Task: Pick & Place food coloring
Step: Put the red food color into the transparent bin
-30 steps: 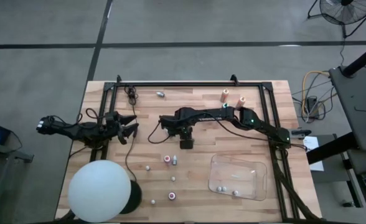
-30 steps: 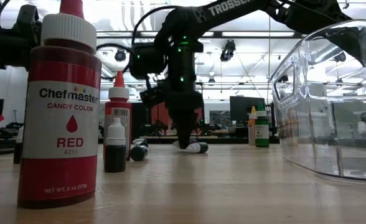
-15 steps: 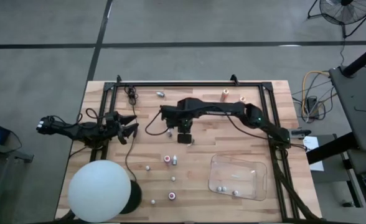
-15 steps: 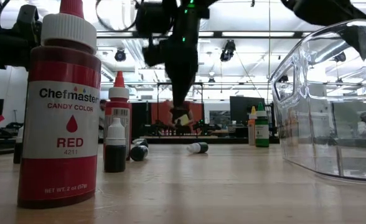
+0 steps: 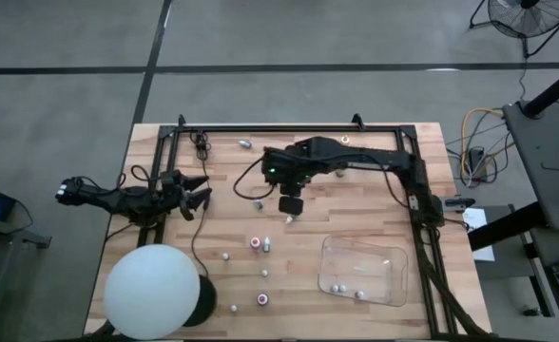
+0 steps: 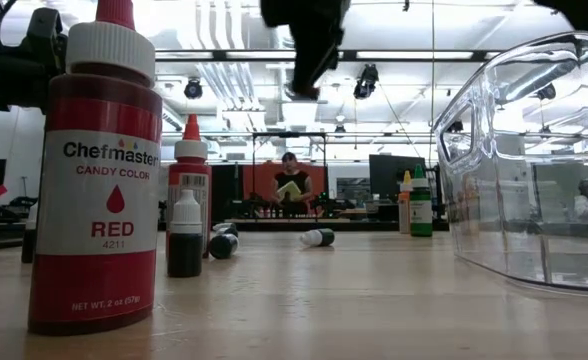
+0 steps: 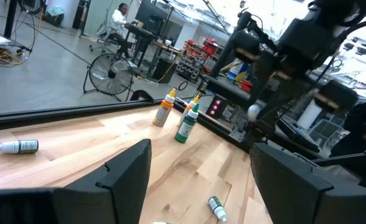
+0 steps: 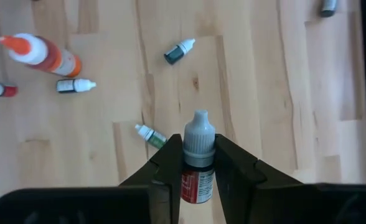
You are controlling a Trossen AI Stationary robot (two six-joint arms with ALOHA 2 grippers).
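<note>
High view: right gripper [image 5: 290, 204] up over mid-table, open wood around it
Fingers clamped on small bottle [image 8: 198, 158]; left gripper [image 5: 196, 191] parted, empty, at left edge

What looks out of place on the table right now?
Several bottles lie tipped on the wood instead of standing, for example one small bottle. The right gripper holds a bottle on its side.

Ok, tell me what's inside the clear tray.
In the high view, the clear tray holds about three small food coloring bottles near its front edge. Their colors and caps are too small to tell. In the low view its wall hides its contents.
</note>
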